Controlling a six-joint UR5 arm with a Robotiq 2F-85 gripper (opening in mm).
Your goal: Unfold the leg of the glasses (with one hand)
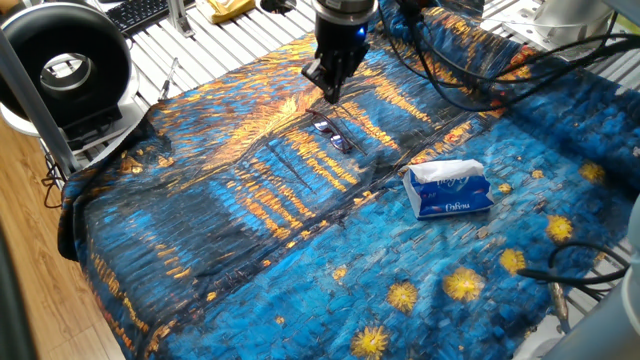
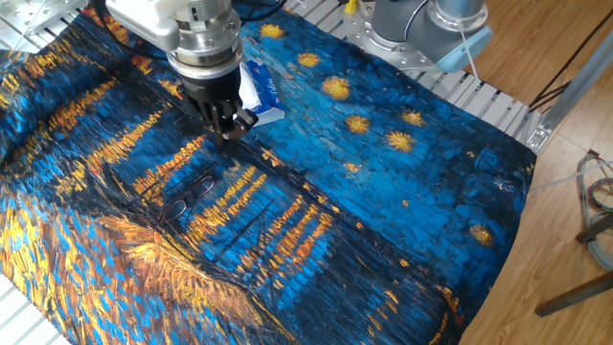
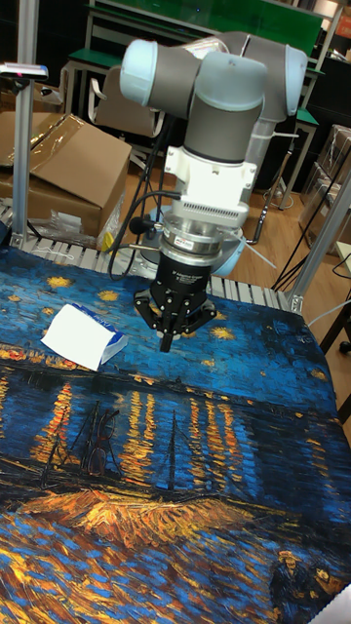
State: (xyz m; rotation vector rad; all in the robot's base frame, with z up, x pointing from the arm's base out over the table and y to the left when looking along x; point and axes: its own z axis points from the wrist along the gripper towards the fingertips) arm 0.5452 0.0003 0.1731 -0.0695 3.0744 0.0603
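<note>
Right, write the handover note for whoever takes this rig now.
Gripper: the black two-finger gripper hangs above the cloth with fingers together, holding nothing.
Glasses: the small dark wire-framed glasses lie flat on the blue and orange painted cloth, just below the fingertips in one fixed view, untouched. Whether a leg is folded is too small to tell.
Nearby: the blue-white tissue pack sits apart from them.
Done: nothing visible.
Left: descend, catch the leg, swing it open.

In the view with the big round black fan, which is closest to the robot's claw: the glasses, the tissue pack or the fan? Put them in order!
From the gripper:
1. The glasses, on the cloth just below it.
2. The tissue pack, farther off toward the right.
3. The fan, far away at the left edge.
</note>
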